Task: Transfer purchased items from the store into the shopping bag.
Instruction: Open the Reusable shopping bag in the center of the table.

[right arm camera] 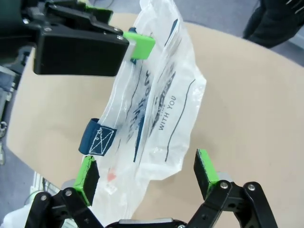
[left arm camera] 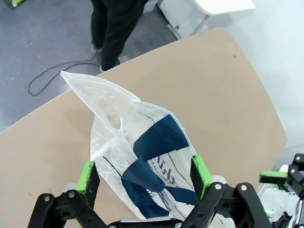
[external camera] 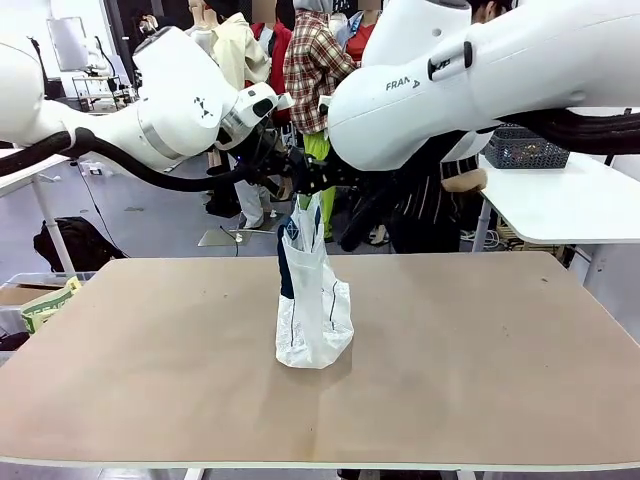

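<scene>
**Both grippers are hovering open at the top of the shopping bag**

At the left of the front view, the left arm is reaching in toward the middle, and the left gripper (external camera: pixel 272 165) is hanging above the table (external camera: pixel 480 340) with its fingers spread wide. In its wrist view the left gripper (left arm camera: pixel 144 175) is straddling the shopping bag (left arm camera: pixel 118 123). One green pad (left arm camera: pixel 88 178) is standing at each side of the crinkled plastic, and the dark blue handles (left arm camera: pixel 159 137) are folding between them. The jaws are not clamping anything.

In the middle, the shopping bag (external camera: pixel 315 310) is standing upright on the brown tabletop, with its pointed top rising toward the two grippers.

From the right, the right arm is crossing toward the same spot. The right gripper (right arm camera: pixel 146 175) is also gaping open, with the bag (right arm camera: pixel 161 95) lying between its fingers and nothing pinched. Farther up that view, one green pad of the left gripper (right arm camera: pixel 80 47) is sitting at the bag's upper edge; whether it is touching cannot be told.

At the far right, a dark grey lattice basket (external camera: pixel 525 150) is resting on a white side table.
</scene>
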`<state>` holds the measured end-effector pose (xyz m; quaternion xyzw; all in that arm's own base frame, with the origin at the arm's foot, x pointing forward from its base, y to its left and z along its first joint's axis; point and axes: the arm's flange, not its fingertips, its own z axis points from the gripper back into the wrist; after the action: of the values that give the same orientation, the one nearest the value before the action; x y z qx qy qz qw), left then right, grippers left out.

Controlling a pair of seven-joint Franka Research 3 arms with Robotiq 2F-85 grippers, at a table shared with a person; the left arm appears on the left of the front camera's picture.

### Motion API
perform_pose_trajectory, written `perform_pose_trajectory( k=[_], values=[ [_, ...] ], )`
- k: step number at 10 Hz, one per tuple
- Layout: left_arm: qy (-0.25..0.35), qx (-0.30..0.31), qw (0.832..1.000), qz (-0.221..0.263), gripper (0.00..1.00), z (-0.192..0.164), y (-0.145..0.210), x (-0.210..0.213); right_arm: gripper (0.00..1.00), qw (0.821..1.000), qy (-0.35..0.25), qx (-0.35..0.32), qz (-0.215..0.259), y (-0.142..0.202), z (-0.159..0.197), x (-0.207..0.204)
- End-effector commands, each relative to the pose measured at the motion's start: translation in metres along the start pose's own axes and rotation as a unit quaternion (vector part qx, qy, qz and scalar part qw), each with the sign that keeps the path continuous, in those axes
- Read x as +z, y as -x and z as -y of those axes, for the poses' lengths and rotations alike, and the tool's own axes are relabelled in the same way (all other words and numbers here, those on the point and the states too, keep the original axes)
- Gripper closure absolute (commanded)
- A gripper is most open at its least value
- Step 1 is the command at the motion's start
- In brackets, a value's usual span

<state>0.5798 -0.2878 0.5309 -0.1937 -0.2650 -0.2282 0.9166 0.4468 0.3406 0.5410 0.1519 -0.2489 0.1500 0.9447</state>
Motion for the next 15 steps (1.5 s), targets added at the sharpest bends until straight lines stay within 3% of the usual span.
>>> perform_pose_trajectory(
  k=[1, 9, 10, 11, 14, 15],
  values=[
    [0.008, 0.014, 1.000, -0.008, 0.00, -0.002, -0.003, 0.001, 0.00, 1.000, 0.016, -0.005, -0.013, -0.001, -0.012, -0.010],
    [0.013, 0.023, 0.997, -0.068, 0.00, -0.008, 0.009, -0.018, 0.00, 0.998, 0.044, -0.025, -0.026, -0.003, 0.000, -0.032],
    [0.007, 0.021, 0.997, -0.076, 0.00, -0.007, 0.009, -0.024, 0.10, 0.999, 0.045, -0.021, -0.023, -0.004, 0.001, -0.034],
    [0.009, 0.020, 0.997, -0.079, 0.06, -0.006, 0.010, -0.026, 0.29, 0.999, 0.045, -0.021, -0.023, -0.004, 0.001, -0.034],
    [0.002, 0.016, 0.997, -0.075, 0.66, -0.001, 0.011, -0.023, 0.89, 0.998, 0.047, -0.023, -0.028, -0.004, 0.001, -0.034],
    [-0.001, 0.015, 0.997, -0.075, 0.86, 0.000, 0.012, -0.020, 1.00, 0.998, 0.049, -0.022, -0.030, -0.004, 0.001, -0.035]
  ],
)
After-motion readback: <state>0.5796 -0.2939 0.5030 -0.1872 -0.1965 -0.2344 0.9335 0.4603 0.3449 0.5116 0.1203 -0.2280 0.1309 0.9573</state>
